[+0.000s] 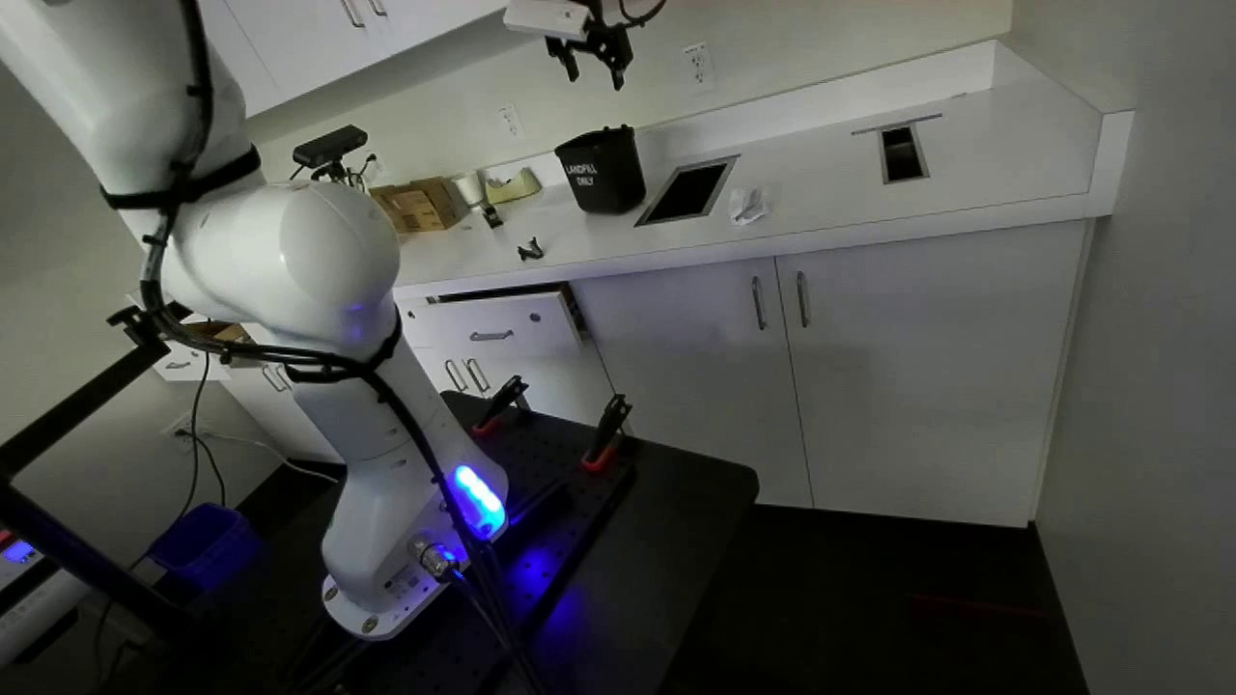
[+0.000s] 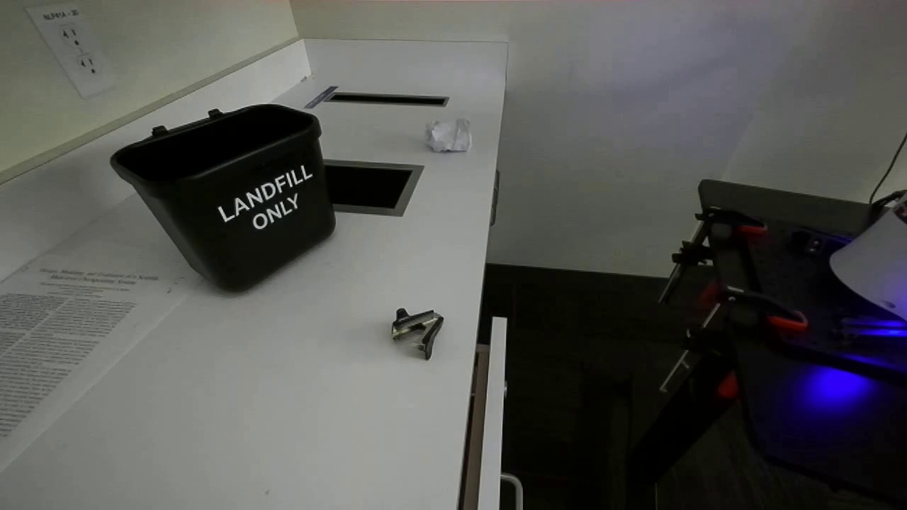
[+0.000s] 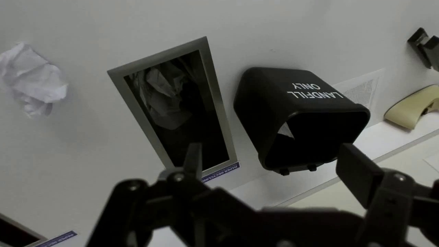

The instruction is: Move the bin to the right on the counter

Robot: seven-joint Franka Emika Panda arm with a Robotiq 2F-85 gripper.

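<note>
Probable approach stage of the transfer. The bin (image 1: 601,174) stands on the counter (image 1: 821,183) just beside the recycling slot (image 1: 688,191), to its left in an exterior view. The gripper (image 1: 595,79) hangs above the level of the slot, apart from the bin; its jaws stand wide apart and hold nothing. The next move likely calls for a descent with one finger inside the bin's wall and one outside, then a lift rather than a push, since the slot lies in the rightward path and its frame may catch the base. Crumpled paper (image 1: 748,206) rests beyond the slot, to its right, where it may obstruct a landing. Left of the slot, past the bin, lie a printed sheet (image 2: 57,340), a staple remover (image 2: 418,330) and a cardboard box (image 1: 420,205).
</note>
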